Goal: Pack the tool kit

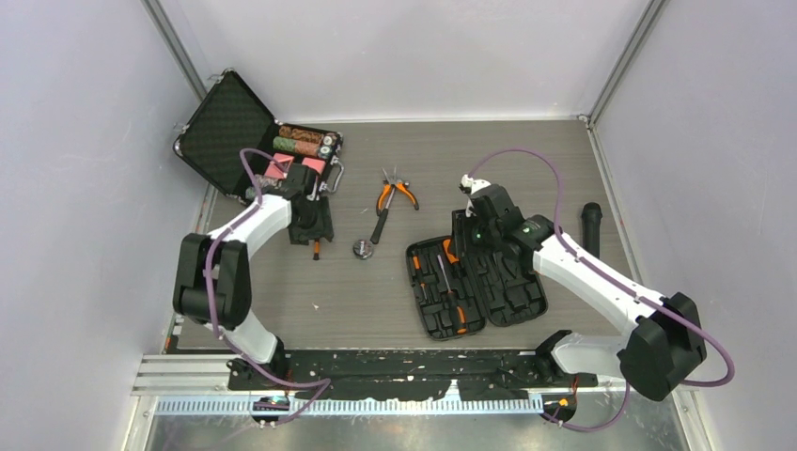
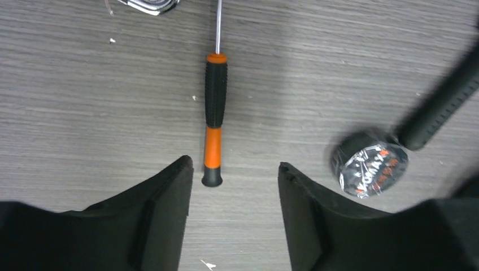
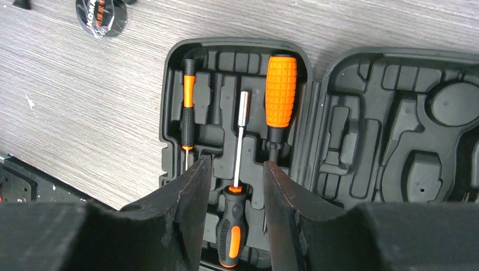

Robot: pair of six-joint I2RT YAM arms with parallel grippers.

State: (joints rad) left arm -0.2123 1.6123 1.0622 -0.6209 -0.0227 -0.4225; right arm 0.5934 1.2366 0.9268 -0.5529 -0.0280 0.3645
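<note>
Left fingers [image 2: 161, 217] gape astride a screwdriver [image 2: 215, 107] butt — right fingers [image 3: 189, 212] gape well above the tool kit [image 3: 168, 104].

The open tool kit [image 1: 475, 287] lies at five o'clock on the table [image 1: 526, 160], with a small screwdriver [image 3: 187, 113], nut driver [image 3: 233, 223] and thick-handled driver [image 3: 281, 90] side by side in its left half. The briefcase [image 1: 235, 136] sits at ten o'clock and the pliers [image 1: 397, 193] at twelve. A tape roll [image 1: 364, 248] lies at their six, and a loose screwdriver [image 2: 214, 101] at the roll's nine.
</note>
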